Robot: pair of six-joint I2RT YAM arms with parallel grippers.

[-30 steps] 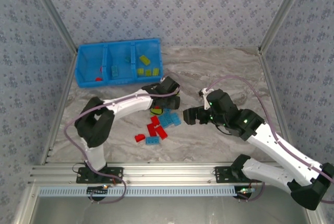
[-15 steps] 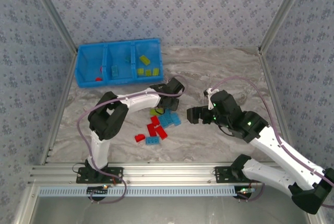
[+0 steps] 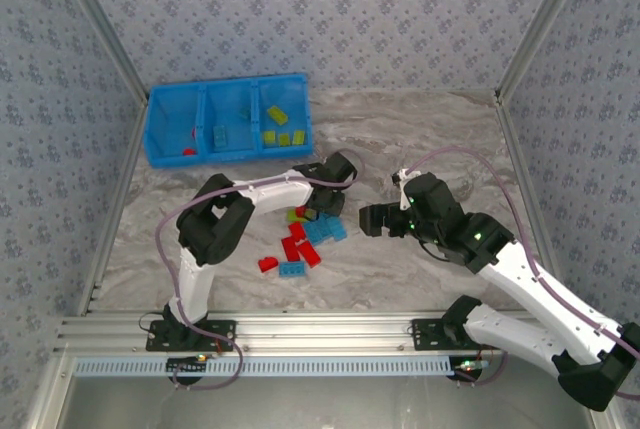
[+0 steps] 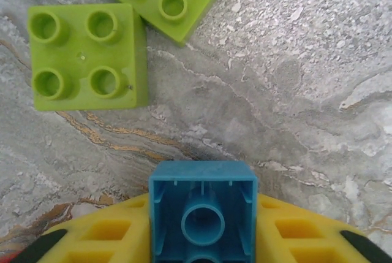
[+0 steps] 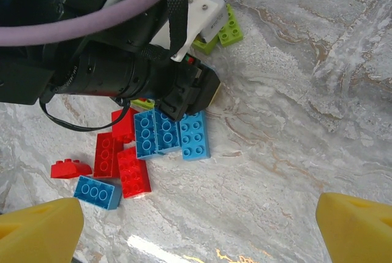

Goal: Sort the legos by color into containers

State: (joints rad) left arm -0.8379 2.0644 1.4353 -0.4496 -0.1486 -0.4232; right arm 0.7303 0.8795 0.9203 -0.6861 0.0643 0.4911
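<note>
My left claw (image 4: 203, 238) is clamped on a light blue lego (image 4: 203, 211) at the bottom middle of the left wrist view. The brick's hollow underside faces the camera, with my yellow fingers (image 4: 104, 238) on either side of it. At the upper left of that view two lime green legos (image 4: 86, 54) lie studs up on the marble table (image 4: 294, 110), just beside each other; one runs off the top edge.

From above, that claw sits near the middle of the frame, at the upper edge of the loose pile of legos (image 3: 303, 239), which spreads down and to the left in red and blue.

My right claw (image 5: 196, 226) stands wide apart: its yellow fingertips (image 5: 37, 226) show in the two bottom corners of the right wrist view, with bare table between them. In that view blue bricks (image 5: 165, 131) lie side by side left of centre, with red ones (image 5: 122, 165) touching them at the lower left.

The blue bin tray (image 3: 250, 154) sits at the upper left of the overhead view, well apart from the pile. There are red pieces in its left compartment, a blue one in the middle and green ones in the right.
</note>
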